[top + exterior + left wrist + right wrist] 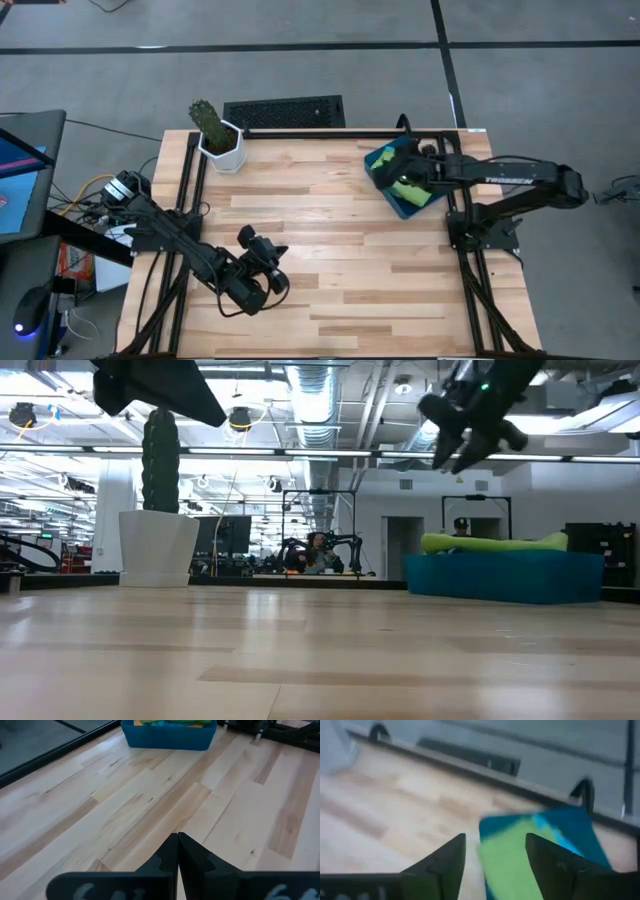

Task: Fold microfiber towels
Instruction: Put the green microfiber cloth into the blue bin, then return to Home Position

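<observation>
Towels are all piled in the blue tray at the table's far right edge, lime green one on top. Right gripper hangs just above that pile, fingers spread, holding nothing. Left gripper sits clenched empty near the front left, well apart from the tray.

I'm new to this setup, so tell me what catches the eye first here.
The blue tray at the table's far right edge stands out, with a lime green towel lying on top of the cloths in it. The right claw hangs open just above that towel. A cactus pot stands at the far left corner, and the left claw waits shut near the front.
</observation>
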`<state>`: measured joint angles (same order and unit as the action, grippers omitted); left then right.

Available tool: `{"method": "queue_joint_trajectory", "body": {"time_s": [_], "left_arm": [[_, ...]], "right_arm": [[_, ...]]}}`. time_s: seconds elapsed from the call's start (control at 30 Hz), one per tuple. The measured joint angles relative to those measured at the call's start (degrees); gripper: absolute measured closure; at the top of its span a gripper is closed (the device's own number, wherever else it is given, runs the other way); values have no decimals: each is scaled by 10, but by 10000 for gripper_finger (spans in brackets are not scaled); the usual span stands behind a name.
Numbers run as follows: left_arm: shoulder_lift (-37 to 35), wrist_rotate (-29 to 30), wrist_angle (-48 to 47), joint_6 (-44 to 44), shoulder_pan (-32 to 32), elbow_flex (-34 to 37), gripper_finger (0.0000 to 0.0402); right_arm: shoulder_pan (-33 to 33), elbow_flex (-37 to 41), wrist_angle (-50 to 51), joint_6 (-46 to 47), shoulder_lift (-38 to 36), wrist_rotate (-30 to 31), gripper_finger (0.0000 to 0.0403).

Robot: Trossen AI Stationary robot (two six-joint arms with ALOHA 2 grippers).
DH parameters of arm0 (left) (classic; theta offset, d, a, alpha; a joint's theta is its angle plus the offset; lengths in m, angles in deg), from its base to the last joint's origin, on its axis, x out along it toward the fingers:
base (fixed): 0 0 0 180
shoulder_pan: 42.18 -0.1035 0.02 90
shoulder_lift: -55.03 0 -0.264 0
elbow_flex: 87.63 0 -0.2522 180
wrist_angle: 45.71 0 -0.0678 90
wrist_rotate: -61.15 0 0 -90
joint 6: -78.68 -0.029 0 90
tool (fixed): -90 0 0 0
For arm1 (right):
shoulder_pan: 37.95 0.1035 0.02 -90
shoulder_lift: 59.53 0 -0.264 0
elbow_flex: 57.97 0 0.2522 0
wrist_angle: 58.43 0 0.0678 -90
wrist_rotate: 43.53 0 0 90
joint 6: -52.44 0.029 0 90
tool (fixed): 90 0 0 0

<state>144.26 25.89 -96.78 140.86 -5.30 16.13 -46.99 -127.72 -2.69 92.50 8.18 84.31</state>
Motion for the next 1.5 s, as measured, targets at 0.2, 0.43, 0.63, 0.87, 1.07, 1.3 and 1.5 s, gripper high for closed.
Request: {"method": "queue_joint_trajectory", "body": {"time_s": [0.2, 0.43, 0.63, 0.87, 1.07, 1.3, 1.5], "left_arm": [[0, 0, -15, 11, 2, 0, 401], [0, -1, -22, 9, 2, 0, 401], [0, -1, -27, 9, 2, 0, 401], [0, 6, -28, 11, 1, 0, 401], [-1, 6, -28, 11, 1, 0, 401], [-38, 2, -49, -44, 1, 0, 401], [-172, 18, -83, -177, -17, 5, 402]], "right_arm": [[-36, 14, -22, -15, 62, 24, 227], [-98, 102, -114, -10, 127, 7, 281], [-176, 152, -173, -1, 163, -40, 310], [-206, 158, -219, -19, 178, -76, 323], [-206, 137, -201, -80, 88, -79, 323], [-190, 136, -178, -138, -67, -95, 325], [-114, 158, -186, -250, -238, -226, 330]]}}
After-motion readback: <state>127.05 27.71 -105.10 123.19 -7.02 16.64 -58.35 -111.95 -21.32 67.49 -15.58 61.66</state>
